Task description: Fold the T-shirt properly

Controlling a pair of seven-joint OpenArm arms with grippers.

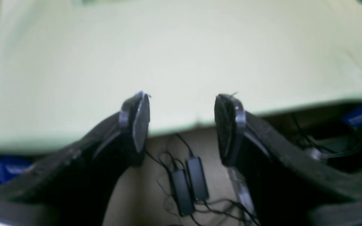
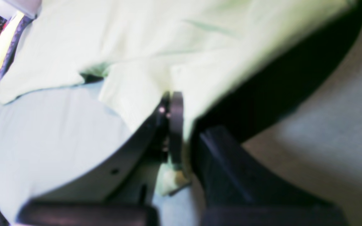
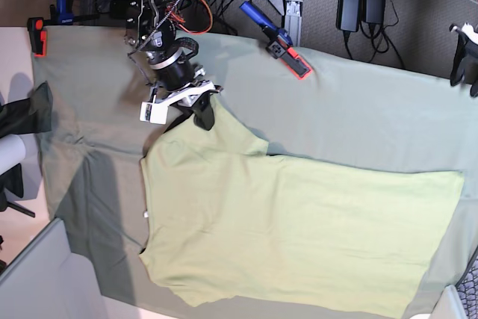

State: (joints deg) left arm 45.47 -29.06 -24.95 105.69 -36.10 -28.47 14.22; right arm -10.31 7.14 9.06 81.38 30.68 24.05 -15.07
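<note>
- T-shirt (image 3: 299, 229), plain light yellow-green cotton with short sleeves, lies spread flat on the dull grey-green cloth (image 3: 358, 125) covering the surface.
- Right claw (image 3: 203, 113) is pinched shut on the T-shirt's far-left sleeve (image 2: 143, 91).
- Left claw (image 1: 181, 125) stands wide, holding nothing, at the far right edge of the surface.
- Two black power bricks (image 1: 189, 183) lie on the floor.

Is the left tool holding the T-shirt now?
No, in the left wrist view the left tool stands open with nothing between its fingers.
</note>
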